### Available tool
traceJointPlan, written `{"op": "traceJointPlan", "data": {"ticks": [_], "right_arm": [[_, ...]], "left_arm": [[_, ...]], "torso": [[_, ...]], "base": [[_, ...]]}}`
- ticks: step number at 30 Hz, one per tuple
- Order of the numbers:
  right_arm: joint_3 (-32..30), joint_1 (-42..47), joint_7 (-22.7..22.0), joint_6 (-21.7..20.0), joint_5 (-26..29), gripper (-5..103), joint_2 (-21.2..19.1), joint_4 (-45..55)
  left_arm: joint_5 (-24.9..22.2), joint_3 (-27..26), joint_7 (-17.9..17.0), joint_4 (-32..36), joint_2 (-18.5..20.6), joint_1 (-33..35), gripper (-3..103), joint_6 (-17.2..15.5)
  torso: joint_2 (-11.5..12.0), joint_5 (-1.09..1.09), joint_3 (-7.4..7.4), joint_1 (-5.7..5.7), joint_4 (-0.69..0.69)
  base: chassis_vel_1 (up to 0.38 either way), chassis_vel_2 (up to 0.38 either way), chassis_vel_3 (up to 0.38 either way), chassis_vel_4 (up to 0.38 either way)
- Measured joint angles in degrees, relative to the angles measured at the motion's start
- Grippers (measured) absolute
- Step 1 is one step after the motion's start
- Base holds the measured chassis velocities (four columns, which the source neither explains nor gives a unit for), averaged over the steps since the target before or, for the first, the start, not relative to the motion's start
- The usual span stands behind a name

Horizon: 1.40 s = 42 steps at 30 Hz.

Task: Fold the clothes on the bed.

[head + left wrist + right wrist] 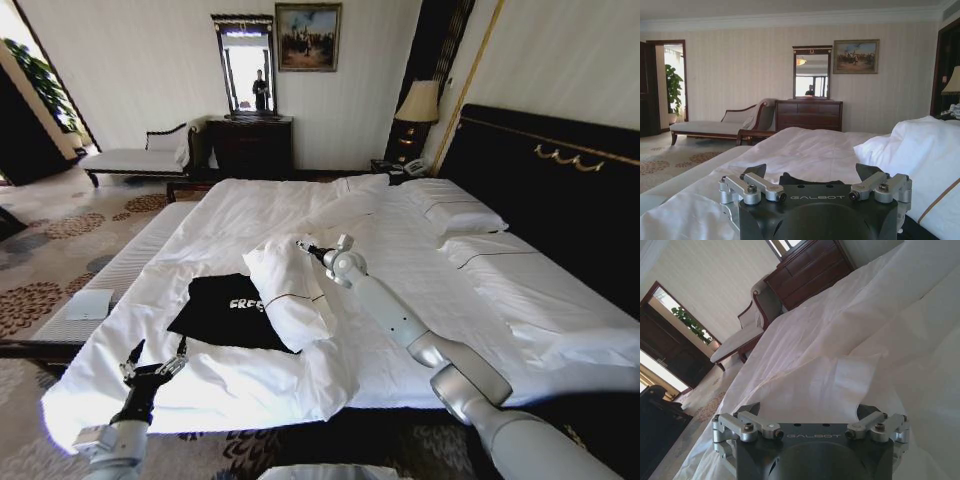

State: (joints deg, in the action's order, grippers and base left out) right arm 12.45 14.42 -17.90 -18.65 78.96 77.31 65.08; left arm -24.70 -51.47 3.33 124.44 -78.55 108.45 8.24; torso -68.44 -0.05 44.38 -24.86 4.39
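The clothes, a black T-shirt point(228, 312) with white lettering, lie flat on the near left part of the bed point(410, 255). A white pillow point(292, 290) covers the shirt's right side. My left gripper point(155, 362) is open just short of the shirt's near hem, over the bed's edge. In the left wrist view this gripper point(812, 172) has a strip of the black shirt point(810, 179) right ahead of it. My right gripper point(320, 246) reaches out over the bed behind the pillow's top and is open; in the right wrist view this gripper point(810, 410) faces rumpled white bedding point(855, 350).
Two white pillows point(455, 208) lie by the dark headboard point(560, 185). A pale padded bench point(105, 275) with a sheet of paper point(90, 303) runs along the bed's left side. A chaise point(140, 155), a dresser point(250, 145) and a lamp point(418, 103) stand by the far wall.
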Motion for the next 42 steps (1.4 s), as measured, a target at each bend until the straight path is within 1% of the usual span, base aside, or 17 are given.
{"op": "traceJointPlan", "data": {"ticks": [5,10,16,20,23,26,31,34,39,40,42], "right_arm": [[1.39,-1.62,1.66,0.13,0.08,100,1.47,-1.67],[2.24,-2.31,3.01,0.65,0.80,100,2.04,-1.76],[2.38,-2.68,3.45,0.51,2.60,100,2.34,-1.22],[4.43,-2.71,3.91,-1.97,2.82,100,1.88,-0.16],[6.01,-2.78,4.01,-3.09,2.73,100,1.55,0.01],[9.22,-3.48,5.14,-4.23,2.40,100,1.24,-0.18],[10.91,-4.27,6.01,-4.45,1.70,100,1.94,-1.22],[12.92,-4.88,6.64,-4.44,-0.50,100,2.93,-3.27],[14.23,-5.11,6.81,-4.32,-1.91,100,3.78,-4.89],[14.34,-5.11,6.86,-4.25,-2.22,102,3.94,-5.09],[14.37,-5.11,6.91,-4.08,-2.47,94,4.05,-5.18]], "left_arm": [[-0.12,-0.19,-0.03,-0.59,-0.05,0.01,100,0.17],[0.00,-0.01,-0.04,-0.81,-0.42,-0.09,100,0.25],[0.15,-0.09,-0.05,-0.85,-0.54,-0.05,100,0.29],[0.21,-0.43,-0.14,-0.88,-0.53,0.25,100,0.41],[0.31,-0.51,-0.18,-0.86,-0.50,0.43,100,0.46],[0.45,-0.74,-0.23,-0.81,-0.31,0.63,100,0.58],[0.54,-0.84,-0.33,-0.97,-0.19,0.62,100,0.59],[1.11,-0.53,-0.42,-1.18,-0.45,0.61,100,0.64],[1.45,-0.38,-0.49,-1.35,-0.75,0.64,100,0.81],[1.46,-0.40,-0.53,-1.40,-0.80,0.64,100,0.84],[1.48,-0.51,-0.66,-1.44,-0.89,0.65,100,0.88]], "torso": [[0.00,0.00,0.00,0.00,0.00],[0.00,0.01,0.00,0.00,0.01],[0.00,0.01,0.00,0.00,0.01],[0.00,0.01,0.00,0.00,0.01],[0.00,0.01,0.00,0.00,0.01],[0.00,0.01,0.00,0.00,0.01],[0.00,0.01,0.00,0.00,0.01],[0.00,0.01,0.00,0.00,0.01],[0.00,0.01,0.00,0.00,0.01],[0.00,0.01,0.00,0.00,0.01],[0.00,0.01,0.00,0.00,0.01]], "base": [[0.000,0.000,0.000,0.000],[0.000,0.000,0.000,0.000],[0.000,0.000,0.000,0.000],[0.000,0.000,0.000,0.000],[0.000,0.000,0.000,0.000],[0.000,0.000,0.000,0.000],[0.000,0.000,0.000,0.000],[0.000,0.000,0.000,0.000],[0.000,0.000,0.000,0.000],[0.000,0.000,0.000,0.000],[0.000,0.000,0.000,0.000]]}}
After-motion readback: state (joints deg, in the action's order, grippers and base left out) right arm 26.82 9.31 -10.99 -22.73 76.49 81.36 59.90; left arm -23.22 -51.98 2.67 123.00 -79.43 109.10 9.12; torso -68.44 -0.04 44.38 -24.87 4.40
